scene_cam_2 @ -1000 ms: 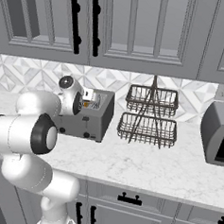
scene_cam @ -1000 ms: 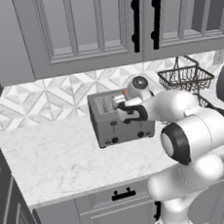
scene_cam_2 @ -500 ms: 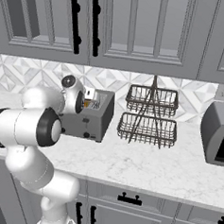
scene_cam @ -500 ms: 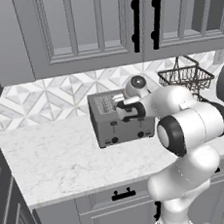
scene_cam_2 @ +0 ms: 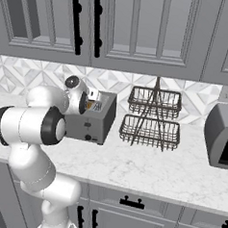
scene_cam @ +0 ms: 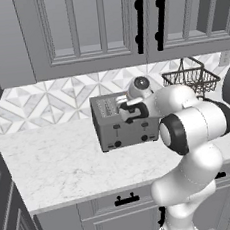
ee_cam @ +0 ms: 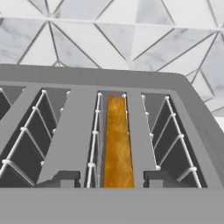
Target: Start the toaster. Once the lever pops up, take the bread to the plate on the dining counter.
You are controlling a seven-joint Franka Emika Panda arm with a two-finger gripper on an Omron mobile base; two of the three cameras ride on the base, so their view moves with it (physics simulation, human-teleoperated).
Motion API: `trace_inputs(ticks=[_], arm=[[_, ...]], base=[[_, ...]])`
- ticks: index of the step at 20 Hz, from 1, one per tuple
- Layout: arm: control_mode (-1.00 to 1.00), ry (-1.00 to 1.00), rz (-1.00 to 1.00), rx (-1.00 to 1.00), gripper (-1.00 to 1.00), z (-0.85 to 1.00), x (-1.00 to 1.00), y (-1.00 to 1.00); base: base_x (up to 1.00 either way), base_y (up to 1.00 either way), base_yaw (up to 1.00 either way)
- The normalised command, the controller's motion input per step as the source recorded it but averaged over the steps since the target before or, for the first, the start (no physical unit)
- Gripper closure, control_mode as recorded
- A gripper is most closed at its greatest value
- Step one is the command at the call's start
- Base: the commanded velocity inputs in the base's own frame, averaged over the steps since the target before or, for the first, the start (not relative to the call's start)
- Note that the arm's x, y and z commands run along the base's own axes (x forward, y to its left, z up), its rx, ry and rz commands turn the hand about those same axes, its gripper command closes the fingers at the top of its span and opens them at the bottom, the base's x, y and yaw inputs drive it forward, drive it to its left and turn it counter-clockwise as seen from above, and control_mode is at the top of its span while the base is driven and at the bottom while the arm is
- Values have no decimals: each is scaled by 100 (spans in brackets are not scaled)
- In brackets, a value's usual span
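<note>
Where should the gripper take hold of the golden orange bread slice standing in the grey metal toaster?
Grip the top edge of the golden orange bread slice, coming straight down from above. It stands upright on edge in a narrow slot of the grey metal toaster, so only that edge is reachable, one finger on each flat face.

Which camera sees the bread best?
The hand view: the bread stands edge-on in a toaster slot, right below the gripper. The right base view shows just an orange sliver; in the left base view the hand hides it.

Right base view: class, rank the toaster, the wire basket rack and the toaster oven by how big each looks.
1. wire basket rack
2. toaster, partly hidden by the arm
3. toaster oven, cut off by the frame edge, so its rank is unsure.
</note>
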Motion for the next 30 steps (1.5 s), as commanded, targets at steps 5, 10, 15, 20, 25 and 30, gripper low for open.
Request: trace_inputs(ticks=[5, 10, 15, 20, 25, 30], arm=[[-100, 0, 0, 1, 100, 0, 7, -16], [-100, -2, 0, 1, 100, 7, 8, -8], [-100, -7, 0, 4, 100, 40, 12, -5], [-100, -16, 0, 4, 100, 42, 13, -1], [-100, -42, 0, 7, 100, 21, 2, 0], [-100, -55, 0, 18, 100, 12, 0, 0]], base=[[0, 0, 0], [0, 0, 0], [0, 0, 0], [0, 0, 0], [0, 0, 0], [0, 0, 0]])
